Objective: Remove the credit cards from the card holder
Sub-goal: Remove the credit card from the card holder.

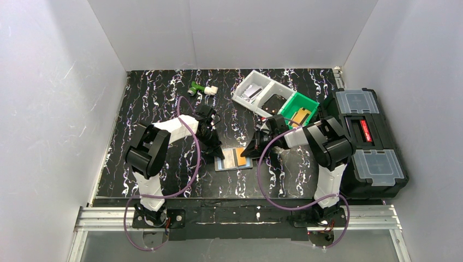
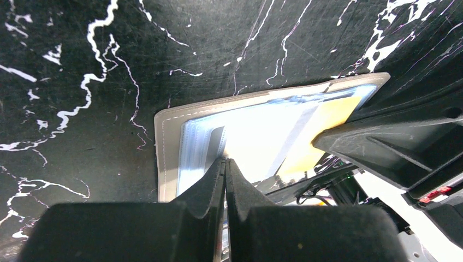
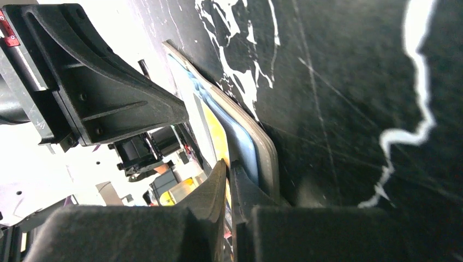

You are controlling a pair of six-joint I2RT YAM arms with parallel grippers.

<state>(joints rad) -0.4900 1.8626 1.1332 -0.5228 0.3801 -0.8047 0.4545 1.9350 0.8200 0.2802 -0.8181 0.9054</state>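
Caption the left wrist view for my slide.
Left tool, shut, tips against the open card holder on the black marbled table, an orange-banded card inside.

No words, brands, numbers or signs can be read in any of the views. A black toolbox (image 1: 364,143) at the right edge of the tabletop (image 1: 153,109) has a red label (image 1: 364,131) on its lid, with pale marks too small to make out. In the right wrist view, a small red tag (image 3: 5,28) sits on the black arm part at the far left; its tiny white marks are also illegible.
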